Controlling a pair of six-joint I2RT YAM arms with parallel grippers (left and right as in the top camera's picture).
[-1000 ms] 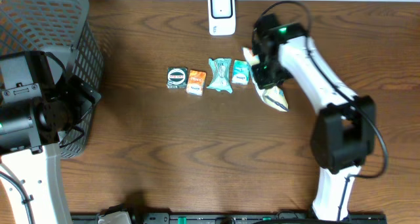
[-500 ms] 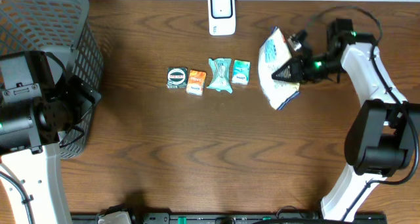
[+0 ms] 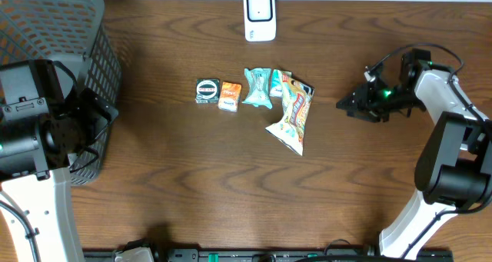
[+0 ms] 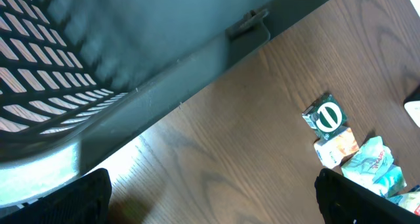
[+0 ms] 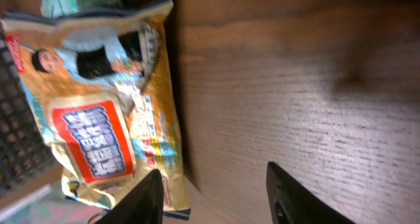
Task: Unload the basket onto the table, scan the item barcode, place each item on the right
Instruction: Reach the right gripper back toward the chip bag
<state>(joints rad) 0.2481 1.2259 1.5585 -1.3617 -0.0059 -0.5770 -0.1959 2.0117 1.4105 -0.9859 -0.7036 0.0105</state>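
Ahead of the open, empty right claw (image 3: 350,106), the bag (image 3: 292,114) is lying near, its long axis crossing the claw's reach; the open left claw (image 4: 226,201) is sitting well apart.

snack bag (image 3: 293,116) perhaps overlapping packet row (image 3: 231,94), bare table (image 3: 231,177) rightward

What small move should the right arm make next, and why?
Probably swing the right gripper left toward the snack bag. Its jaws are parted and empty, the bag lies loose on the table apart from it, and nothing is at the scanner yet.
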